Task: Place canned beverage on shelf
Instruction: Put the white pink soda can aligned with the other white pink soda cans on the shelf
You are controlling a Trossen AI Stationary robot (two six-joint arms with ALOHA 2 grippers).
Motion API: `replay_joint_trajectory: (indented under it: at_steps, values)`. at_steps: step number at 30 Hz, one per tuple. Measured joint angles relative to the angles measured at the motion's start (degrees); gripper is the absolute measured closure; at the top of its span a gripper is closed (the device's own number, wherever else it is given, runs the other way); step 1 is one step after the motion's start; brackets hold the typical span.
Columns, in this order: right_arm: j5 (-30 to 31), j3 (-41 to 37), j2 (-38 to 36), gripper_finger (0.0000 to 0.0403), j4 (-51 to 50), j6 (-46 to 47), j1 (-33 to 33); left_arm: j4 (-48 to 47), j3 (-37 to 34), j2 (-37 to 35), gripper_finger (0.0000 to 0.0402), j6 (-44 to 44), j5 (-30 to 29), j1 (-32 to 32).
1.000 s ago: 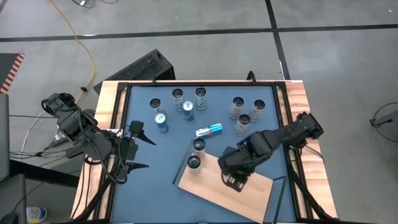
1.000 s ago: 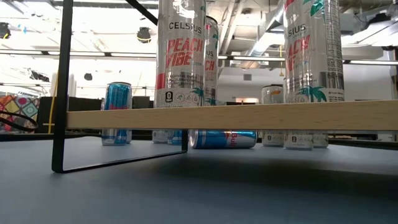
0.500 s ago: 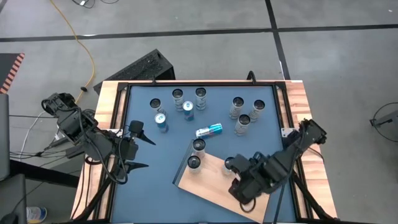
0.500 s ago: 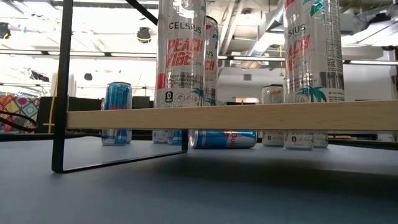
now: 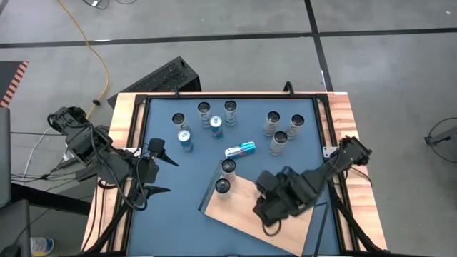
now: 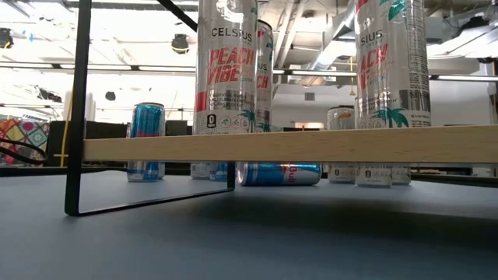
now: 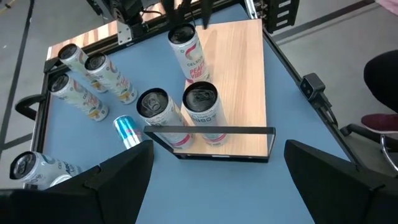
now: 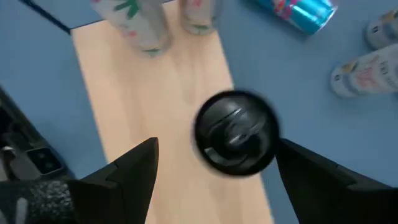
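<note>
The shelf (image 5: 239, 207) is a light-wood board on a black frame at the table's near right. Three Celsius cans stand on it: two at its far left end (image 5: 228, 168) (image 5: 223, 187) and one (image 5: 265, 182) near the middle. My right gripper (image 5: 268, 214) is open above that middle can (image 8: 236, 140). In the right wrist view its fingers (image 8: 127, 171) stand on either side of the can's top. My left gripper (image 5: 161, 171) is open and empty at the table's left side. In the low view the cans (image 6: 226, 66) (image 6: 393, 62) stand upright on the board (image 6: 288, 146).
Several cans stand on the blue table at the far side: two blue ones (image 5: 184, 139) (image 5: 216, 127) and silver ones (image 5: 204, 111) (image 5: 279, 141). A blue can (image 5: 240, 149) lies on its side beside the shelf's far edge. The shelf's black frame leg (image 6: 78, 109) stands at its left end.
My right gripper has drawn back toward the table's near edge, uncovering the middle can, then shifted a little toward the left. The can has stayed upright on the shelf. My left arm has kept still.
</note>
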Motion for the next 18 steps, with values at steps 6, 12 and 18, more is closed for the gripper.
replay_joint_trajectory:
  at_steps: [6,12,18]
  values:
    - [-3.99,0.00,-0.11,0.0096,0.08,-6.30,-4.72,-0.59,-0.01,0.00,0.0054,-0.56,0.06,0.01]
    - [-8.00,0.00,-0.10,0.0096,0.01,-9.99,-7.19,-1.45,-0.02,0.00,0.0054,0.05,0.08,0.02]
    - [-14.69,0.00,-0.10,0.0096,0.02,-13.09,-9.25,-1.59,-0.01,0.00,0.0054,0.61,0.08,0.02]
